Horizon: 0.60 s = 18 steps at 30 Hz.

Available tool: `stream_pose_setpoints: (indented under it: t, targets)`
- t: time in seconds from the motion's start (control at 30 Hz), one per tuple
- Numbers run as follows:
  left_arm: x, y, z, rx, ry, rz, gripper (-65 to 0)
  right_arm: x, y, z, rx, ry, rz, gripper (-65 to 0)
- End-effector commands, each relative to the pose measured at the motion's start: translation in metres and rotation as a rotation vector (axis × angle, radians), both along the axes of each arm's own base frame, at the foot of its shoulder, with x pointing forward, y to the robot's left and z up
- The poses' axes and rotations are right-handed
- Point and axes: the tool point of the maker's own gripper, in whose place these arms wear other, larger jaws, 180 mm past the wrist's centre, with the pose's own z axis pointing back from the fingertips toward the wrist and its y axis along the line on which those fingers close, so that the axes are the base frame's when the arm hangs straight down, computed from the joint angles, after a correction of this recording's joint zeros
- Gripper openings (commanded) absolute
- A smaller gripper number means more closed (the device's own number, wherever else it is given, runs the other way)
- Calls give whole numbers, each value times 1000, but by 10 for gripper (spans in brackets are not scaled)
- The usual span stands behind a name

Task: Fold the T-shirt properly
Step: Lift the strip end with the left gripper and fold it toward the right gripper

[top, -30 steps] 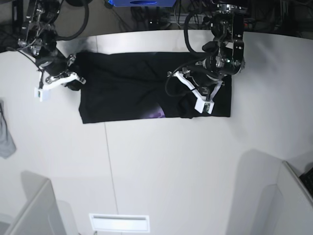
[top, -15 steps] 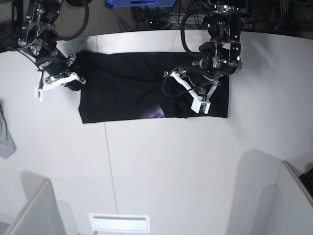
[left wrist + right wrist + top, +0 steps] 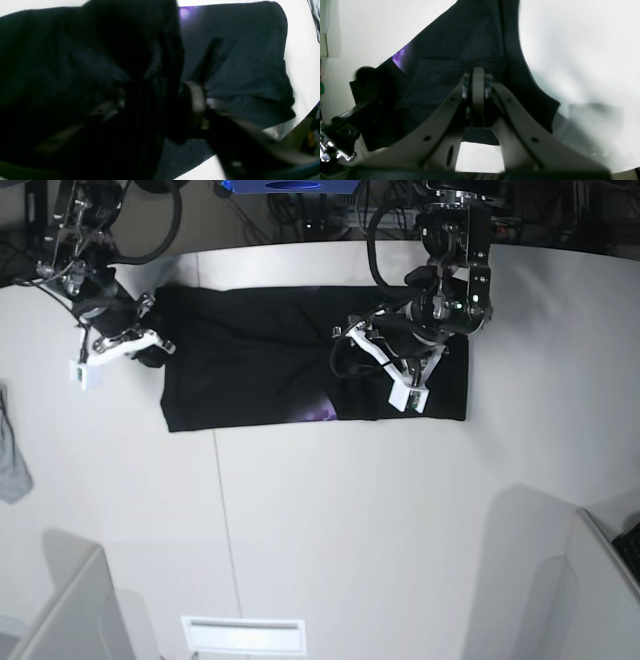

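The black T-shirt [image 3: 250, 360] lies flat across the far part of the white table, a purple mark showing at its near edge. My left gripper [image 3: 375, 372] hovers low over its right part. In the left wrist view its fingers [image 3: 197, 105] stand apart, so the left gripper [image 3: 152, 107] is open over a dark fold of the T-shirt [image 3: 250, 62]. My right gripper [image 3: 130, 352] sits at the shirt's left edge. In the right wrist view the right gripper [image 3: 478, 87] is shut over the T-shirt [image 3: 470, 37]. I cannot tell whether cloth is pinched.
A small light-grey cloth [image 3: 10, 450] lies at the table's left edge, also seen as the grey cloth [image 3: 315, 22] in the left wrist view. Grey partitions stand at the near left [image 3: 70, 610] and near right [image 3: 600, 580]. A white slot [image 3: 243, 635] sits near the front edge.
My left gripper has shifted a little to the left over the shirt and its fingers have come apart. The raised fold beneath it now lies flatter. The right arm has not moved.
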Motion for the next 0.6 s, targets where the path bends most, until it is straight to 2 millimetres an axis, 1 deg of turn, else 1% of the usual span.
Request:
stream_pose_setpoints:
  t: [0.0, 0.07, 0.1, 0.13, 0.2, 0.27, 0.33, 0.37, 0.43, 0.47, 0.57]
  targets:
    - [6, -10, 7, -40, -25, 5, -263, 6, -3, 9, -8, -36, 3, -650]
    - [9, -19, 4, -64, -10, 7, -206, 6, -3, 9, -8, -36, 3, -650]
    - [10, -23, 1, -76, 3, 8, -189, 6, -3, 9, -8, -36, 3, -650]
    - [10, -29, -3, -92, 20, 10, -176, 6, -3, 9, -8, -37, 3, -650]
    - [12, -40, -4, -115, 31, 5, -169, 7, -3, 9, -8, -39, 3, -650]
    - [9, -58, 0, -128, 24, -45, -169, 7, -3, 10, -9, -40, 2, -650]
    - [8, -72, 14, -139, -13, -90, -169, 9, -4, 11, -11, -48, -3, -650]
    - [7, -76, 20, -143, -31, -101, -169, 10, -7, 12, -14, -53, -10, -650]
    - [9, -75, 37, -145, -82, -104, -171, 16, -16, 18, -22, -70, -33, -650]
    - [6, -71, 40, -139, -91, -100, -171, 18, -19, 20, -25, -77, -41, -650]
    - [4, -28, 48, -53, -139, -64, -174, 27, -28, 29, -27, -104, -66, -650]
